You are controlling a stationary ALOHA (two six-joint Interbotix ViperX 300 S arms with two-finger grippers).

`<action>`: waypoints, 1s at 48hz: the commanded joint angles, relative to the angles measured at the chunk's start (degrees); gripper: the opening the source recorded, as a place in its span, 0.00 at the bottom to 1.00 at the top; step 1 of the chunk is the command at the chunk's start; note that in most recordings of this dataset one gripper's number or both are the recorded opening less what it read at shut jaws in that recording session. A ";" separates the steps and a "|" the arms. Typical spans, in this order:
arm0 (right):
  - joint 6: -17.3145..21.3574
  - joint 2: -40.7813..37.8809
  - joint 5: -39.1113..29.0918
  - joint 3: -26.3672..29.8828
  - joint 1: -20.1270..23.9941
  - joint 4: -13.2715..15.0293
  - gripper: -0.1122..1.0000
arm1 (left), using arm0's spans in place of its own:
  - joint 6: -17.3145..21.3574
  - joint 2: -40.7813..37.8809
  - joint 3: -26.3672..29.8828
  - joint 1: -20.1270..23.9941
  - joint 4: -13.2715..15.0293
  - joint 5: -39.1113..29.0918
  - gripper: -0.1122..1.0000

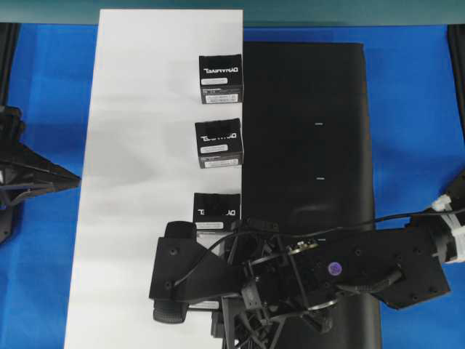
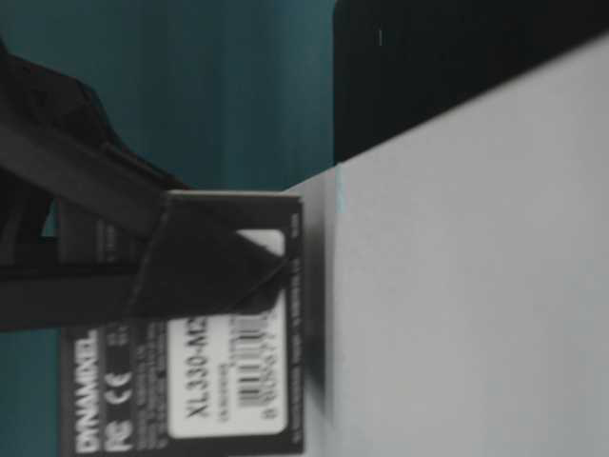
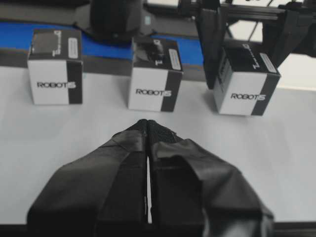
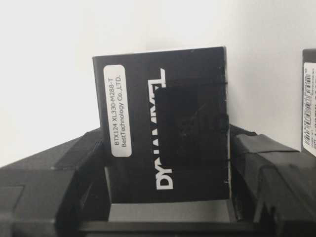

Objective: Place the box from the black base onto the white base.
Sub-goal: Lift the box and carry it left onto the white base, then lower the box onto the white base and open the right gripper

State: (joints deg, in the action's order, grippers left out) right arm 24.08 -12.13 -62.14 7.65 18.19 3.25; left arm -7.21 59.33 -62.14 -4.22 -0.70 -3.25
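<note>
Box: the fourth box (image 4: 165, 131) sits between the right tool's two fingers, seen from the right wrist view with its black top, white lettering and white sticker label showing; white sheet lies behind it; whether it rests on the sheet or hangs just above it I cannot tell.

Right tool (image 4: 165, 197): clenched on the box — a taped finger (image 4: 269, 168) presses each side; in the overhead view the arm (image 1: 349, 273) reaches across the black base to the near end of the white base.

Left tool (image 3: 148, 129): clenched on nothing, fingertips together; it hovers well above the counter, its tip at the white sheet's left edge, facing the row of boxes.

White base (image 1: 138, 145): long white sheet on the left of the blue counter (image 1: 414, 109); three other boxes (image 1: 219, 142) stand in a row along its right edge, just beside the black base.

Black base (image 1: 305, 87): matte black sheet touching the white base's right edge; small white tick marks (image 1: 317, 125) show on it; its lower part is hidden under the right arm.
</note>
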 commanded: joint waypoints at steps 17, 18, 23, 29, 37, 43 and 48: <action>-0.26 -0.97 -0.79 -1.14 -0.26 0.18 0.64 | 0.09 -0.35 1.49 0.00 -0.09 0.18 0.08; -0.26 -0.97 -0.70 -1.14 -0.26 0.09 0.68 | 0.09 -0.35 1.49 0.00 -0.18 0.18 0.08; -0.44 -0.97 -0.26 -1.14 -0.26 0.18 0.88 | 0.09 -0.53 1.49 0.00 -0.18 -0.26 0.08; -1.49 -0.70 0.88 -1.14 -0.09 0.35 1.00 | 0.00 -0.62 1.41 0.00 -0.09 -0.70 0.08; -2.90 -0.09 1.23 -1.14 -0.18 0.35 1.00 | 0.00 -0.62 1.49 0.00 -0.09 -0.70 0.08; -3.16 1.32 -1.23 -1.14 -0.35 1.32 1.00 | 0.00 -0.70 1.49 0.00 -0.18 -1.67 0.08; -2.99 3.34 -4.92 -1.14 -0.26 4.83 1.00 | 0.00 -0.70 1.49 0.00 -0.18 -3.60 0.08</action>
State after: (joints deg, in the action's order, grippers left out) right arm 21.01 -10.72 -65.04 6.15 18.19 5.89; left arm -7.21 59.06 -62.14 -4.22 -0.70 -6.24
